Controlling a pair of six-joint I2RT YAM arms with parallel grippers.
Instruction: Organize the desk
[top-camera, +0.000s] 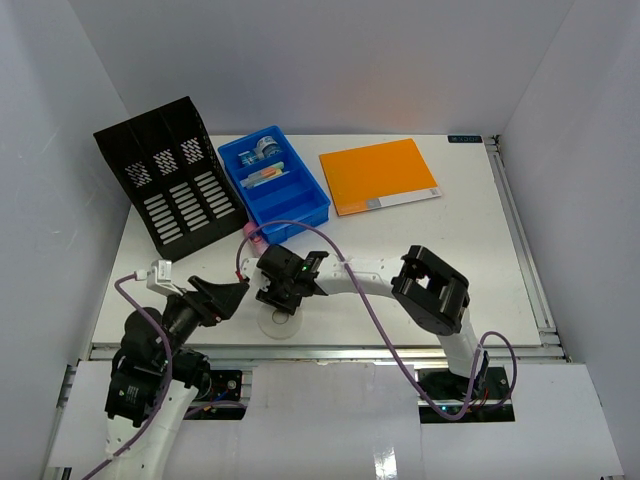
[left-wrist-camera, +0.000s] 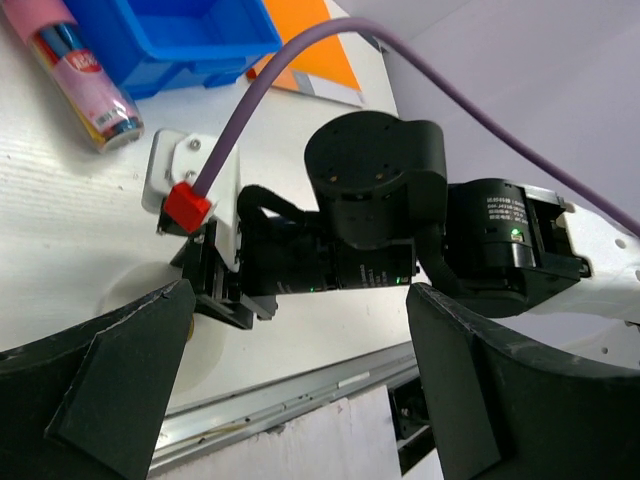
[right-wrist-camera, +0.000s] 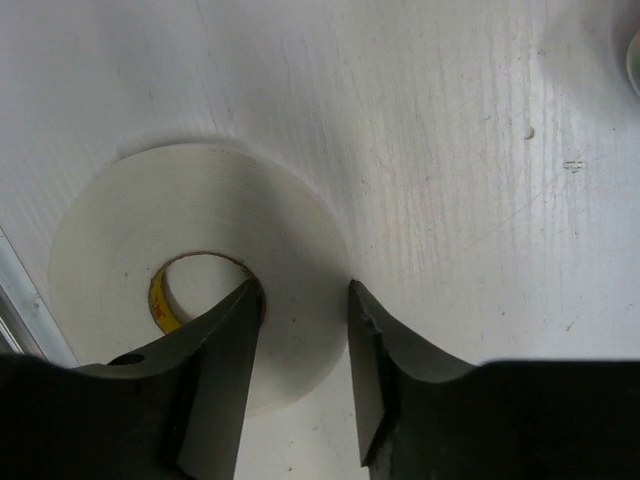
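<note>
Bearing everything, tabletop (top-camera: 450, 250): white and wide, it lies directly beneath the left gripper (top-camera: 232, 297) and the right gripper (top-camera: 282, 303). The left is high and the right low over its near edge, left of centre, just far of the metal rail (top-camera: 330, 350).
file rack (top-camera: 175, 185): black, at the far left, well apart from the grippers, so I judge it to be out of harm's way.
orange folder (top-camera: 378, 175): flat at the far side, just right of the blue tray (top-camera: 305, 208) and well clear.
blue tray: far of the grippers and the likely home for small things. A carry towards it would pass over the pink tube (top-camera: 252, 237).
left gripper: released, its fingers wide with nothing held. It is just left of the right gripper, so a sideways swing by either could knock them together.
right gripper: its fingers (right-wrist-camera: 220, 380) are parted astride one wall of the tape roll (right-wrist-camera: 120, 220), one tip at the core hole and the other at the outer rim. I cannot tell whether they press it.
purple cable (left-wrist-camera: 262, 80): arcs from the right wrist close by the pink tube, and a pull could drag or nudge the tube.
tape roll: flat on the tabletop under the right gripper, near the rail. A hold on one wall is off-centre, so on lifting it could tilt or slip, then roll off the near edge.
pink tube: lies loose on the tabletop, just near of the tray.
</note>
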